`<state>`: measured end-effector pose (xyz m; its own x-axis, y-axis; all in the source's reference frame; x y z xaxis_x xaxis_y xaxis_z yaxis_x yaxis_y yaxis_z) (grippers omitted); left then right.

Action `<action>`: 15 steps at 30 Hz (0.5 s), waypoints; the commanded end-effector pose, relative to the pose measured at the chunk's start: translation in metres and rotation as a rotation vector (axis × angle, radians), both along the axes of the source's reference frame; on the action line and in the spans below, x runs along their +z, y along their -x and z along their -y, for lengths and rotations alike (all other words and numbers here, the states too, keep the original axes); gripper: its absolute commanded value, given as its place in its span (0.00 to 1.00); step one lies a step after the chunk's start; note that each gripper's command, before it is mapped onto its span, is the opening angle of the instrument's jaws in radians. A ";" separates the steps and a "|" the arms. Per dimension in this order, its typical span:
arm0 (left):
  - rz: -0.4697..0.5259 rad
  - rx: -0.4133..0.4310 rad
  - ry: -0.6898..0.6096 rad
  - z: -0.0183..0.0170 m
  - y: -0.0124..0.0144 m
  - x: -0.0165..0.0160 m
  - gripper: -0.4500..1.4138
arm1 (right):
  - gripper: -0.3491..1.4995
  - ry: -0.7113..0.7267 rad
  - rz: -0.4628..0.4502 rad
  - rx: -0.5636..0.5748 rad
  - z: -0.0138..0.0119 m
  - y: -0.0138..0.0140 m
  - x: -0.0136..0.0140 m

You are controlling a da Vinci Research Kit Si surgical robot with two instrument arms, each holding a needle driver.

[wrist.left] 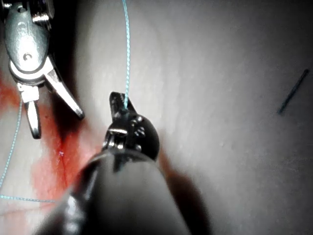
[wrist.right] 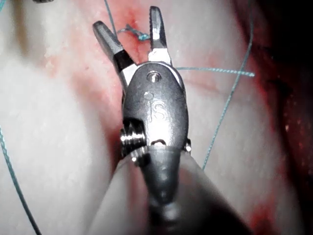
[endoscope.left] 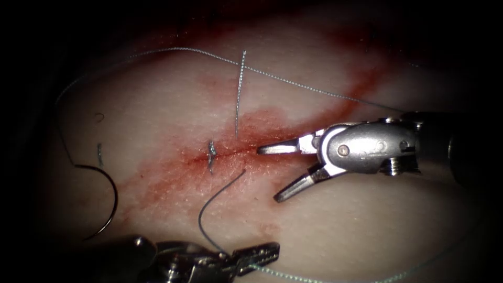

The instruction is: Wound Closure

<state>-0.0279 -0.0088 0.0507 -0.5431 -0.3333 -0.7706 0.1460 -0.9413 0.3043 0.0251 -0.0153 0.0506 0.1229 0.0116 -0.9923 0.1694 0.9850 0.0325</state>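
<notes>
The tissue [endoscope.left: 325, 230] has a red-stained cut [endoscope.left: 236, 152] with a knotted stitch [endoscope.left: 211, 154] in it. My right tool [endoscope.left: 268, 174] stands open just right of the stitch, holding nothing; its open jaws [wrist.right: 128, 24] frame the knot [wrist.right: 134, 33]. My left tool [endoscope.left: 262, 254] lies low in front, shut on the thread [endoscope.left: 201, 215] that arcs up toward the cut. The same grip shows in the left wrist view [wrist.left: 120, 105] on the thread [wrist.left: 126, 49]. The curved needle [endoscope.left: 114, 202] lies free on the tissue, left of the cut, not in it.
A stiff thread tail [endoscope.left: 239, 94] stands up from the cut. A long strand [endoscope.left: 293, 84] crosses the far tissue. More thread [endoscope.left: 314, 278] trails along the near edge. A short cut end [endoscope.left: 99, 154] lies by the needle. Red fluid [endoscope.left: 173, 173] stains the tissue around the cut.
</notes>
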 end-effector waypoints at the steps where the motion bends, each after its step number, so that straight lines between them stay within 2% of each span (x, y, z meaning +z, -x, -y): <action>1: -0.008 0.004 0.002 0.0001 0.0006 0.0006 0.00 | 0.75 0.034 -0.031 -0.027 0.0011 -0.0031 0.0004; 7: -0.025 0.004 0.004 -0.0002 0.0001 0.0001 0.00 | 0.73 0.076 -0.072 -0.067 0.0021 -0.0056 0.0004; 15: -0.040 -0.003 0.009 0.0001 -0.0008 -0.0001 0.00 | 0.79 0.090 -0.105 -0.103 0.0028 -0.0083 0.0010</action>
